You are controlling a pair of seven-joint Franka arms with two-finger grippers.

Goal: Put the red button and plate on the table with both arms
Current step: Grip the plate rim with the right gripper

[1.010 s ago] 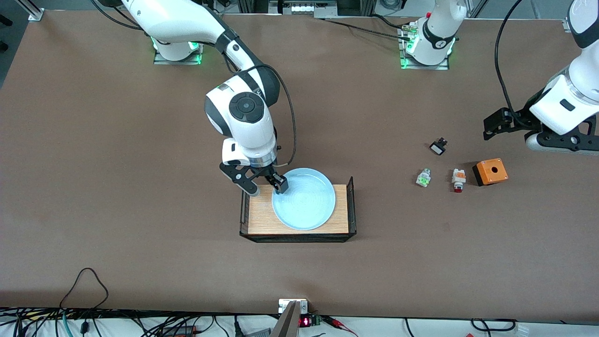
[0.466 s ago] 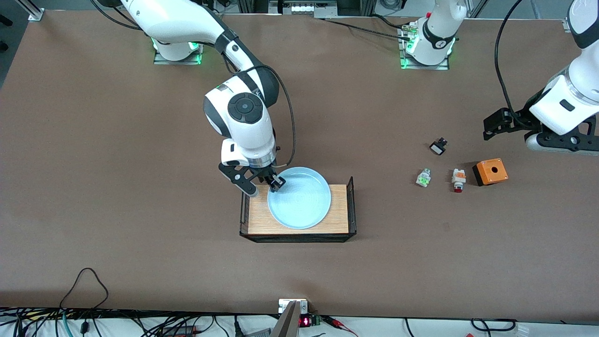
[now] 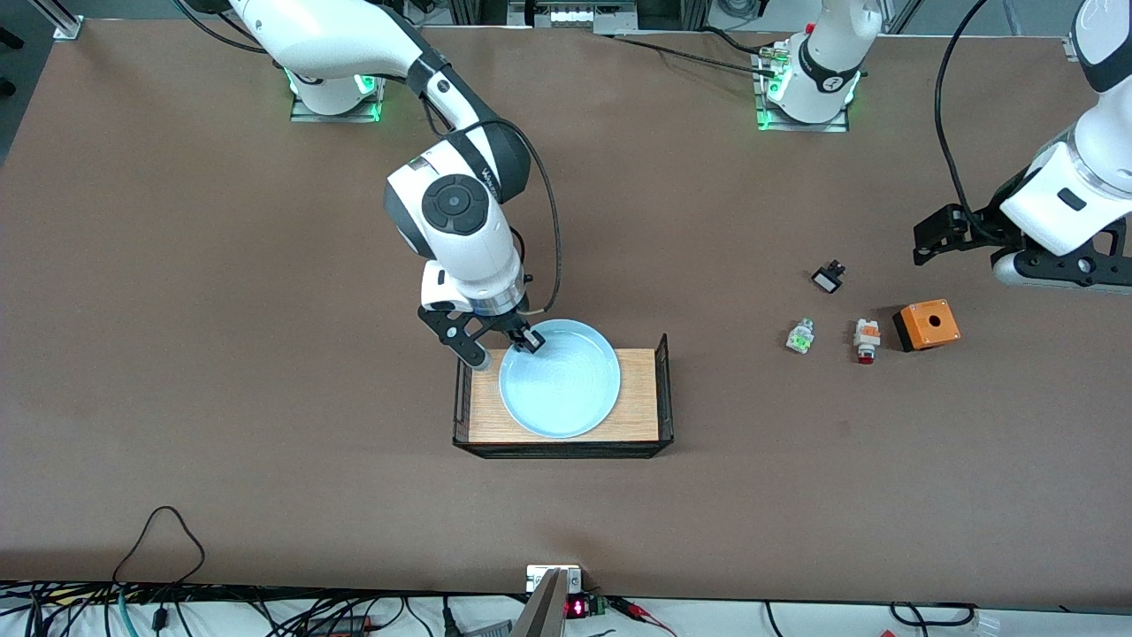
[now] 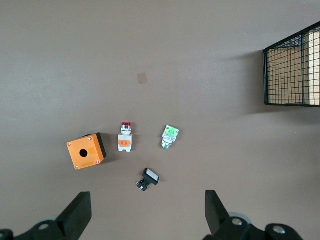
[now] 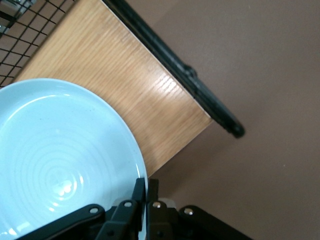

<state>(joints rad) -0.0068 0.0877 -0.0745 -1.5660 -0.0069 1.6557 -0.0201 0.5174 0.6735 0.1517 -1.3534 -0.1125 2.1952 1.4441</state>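
My right arm reaches from its base out over the middle of the desk (image 3: 177,354), elbow bent, wrist pointing steeply down. The right pincer (image 3: 528,339) is clamped on the rim of the plate (image 3: 559,379), at the rim's edge farthest from the front camera; in the right wrist view the two fingers (image 5: 137,200) stand pressed together with the pale blue rim between them. The plate sits over the wooden tray (image 3: 562,396), which has black wire ends. The plate covers most of the board, and I cannot tell whether it rests flat or is slightly raised. My left arm waits at its own end of the desk, forearm roughly level. The left pincer (image 4: 147,215) is spread wide, holds nothing, and hangs above the small parts. The red button (image 3: 867,341) lies on the desk, dark red cap toward the front camera. It is just beside the orange box (image 3: 926,325), apart from it. The green-and-clear part (image 3: 799,337) lies near the button toward the tray. A small black part (image 3: 828,279) lies farther from the front camera than these.
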